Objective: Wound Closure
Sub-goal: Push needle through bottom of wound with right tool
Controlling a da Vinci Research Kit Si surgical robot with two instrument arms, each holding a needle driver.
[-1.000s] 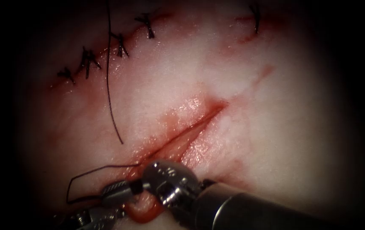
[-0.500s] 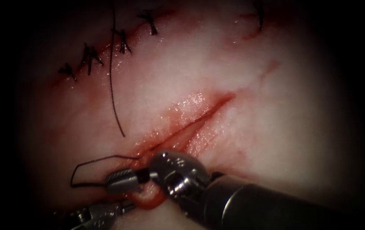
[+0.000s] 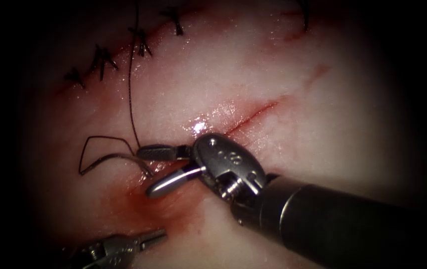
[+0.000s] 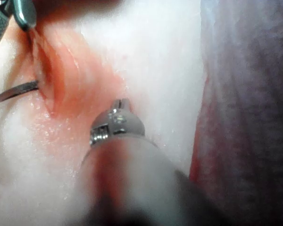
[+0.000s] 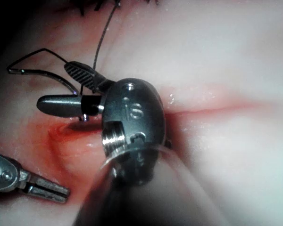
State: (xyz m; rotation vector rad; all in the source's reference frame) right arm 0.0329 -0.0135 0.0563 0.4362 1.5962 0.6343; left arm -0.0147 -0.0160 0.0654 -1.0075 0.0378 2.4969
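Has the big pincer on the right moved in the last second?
Yes. The right pincer has risen up the picture along the cut, toward the stitches, and its jaws now stand open.

Endoscope: above, in front of cut (image 3: 253, 113). Wrist views: along shafts, very close; all share red fluid (image 3: 146, 206).

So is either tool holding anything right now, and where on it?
Nothing is held. The right tool stands with jaws open at the needle, one end of which sits in the tissue; the left tool is shut, empty.

tissue (image 3: 293, 99) | on it: thread (image 3: 133, 84), red fluid (image 3: 149, 206)
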